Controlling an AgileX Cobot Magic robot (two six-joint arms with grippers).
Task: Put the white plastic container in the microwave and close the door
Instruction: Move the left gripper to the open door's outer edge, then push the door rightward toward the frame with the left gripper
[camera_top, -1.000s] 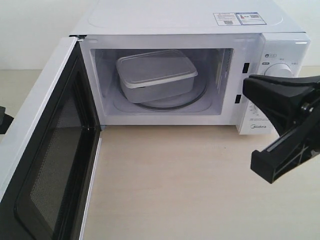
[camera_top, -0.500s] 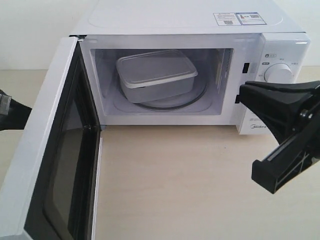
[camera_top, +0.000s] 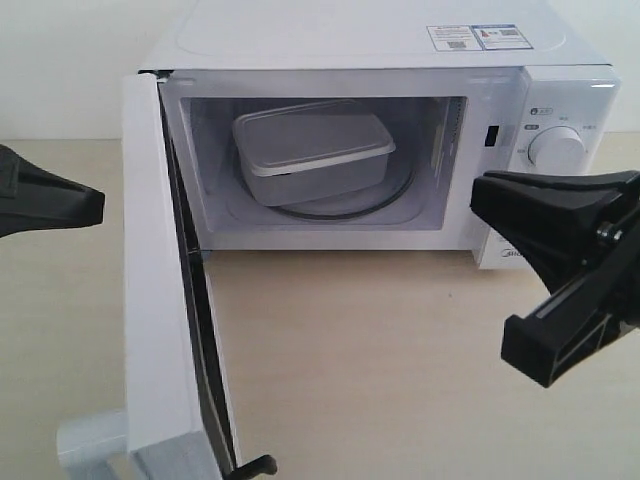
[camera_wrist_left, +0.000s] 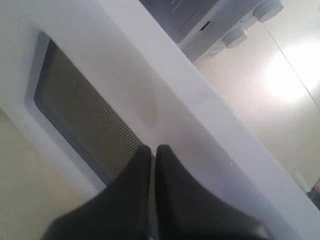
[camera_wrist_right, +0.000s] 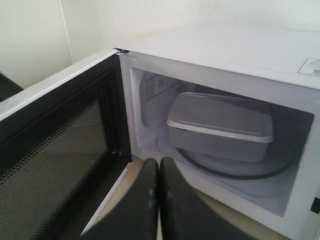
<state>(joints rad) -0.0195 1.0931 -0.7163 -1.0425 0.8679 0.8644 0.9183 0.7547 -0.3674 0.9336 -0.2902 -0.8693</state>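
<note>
The white plastic container (camera_top: 312, 145) rests lid-on upon the glass turntable (camera_top: 392, 198) inside the microwave (camera_top: 370, 40). It shows too in the right wrist view, container (camera_wrist_right: 220, 122). The door (camera_top: 155, 300) stands about half open, nearly edge-on, with its bar handle (camera_top: 90, 440) low on the left. My left gripper (camera_top: 95, 205) is shut, its tips close to or against the door's outer face (camera_wrist_left: 150, 90) beside the dark window (camera_wrist_left: 85, 120). My right gripper (camera_top: 485, 200) is shut and empty, hovering before the control panel, facing the cavity (camera_wrist_right: 159, 161).
Two round dials (camera_top: 556, 148) sit on the panel behind the right gripper. Stickers (camera_top: 478, 37) lie on the microwave's top. The pale wooden table (camera_top: 380, 360) stretches in front of the cavity. A white wall stands behind.
The door has swung from wide open to about half shut. My left gripper has moved right along with it behind its outer face. The right gripper has barely shifted.
</note>
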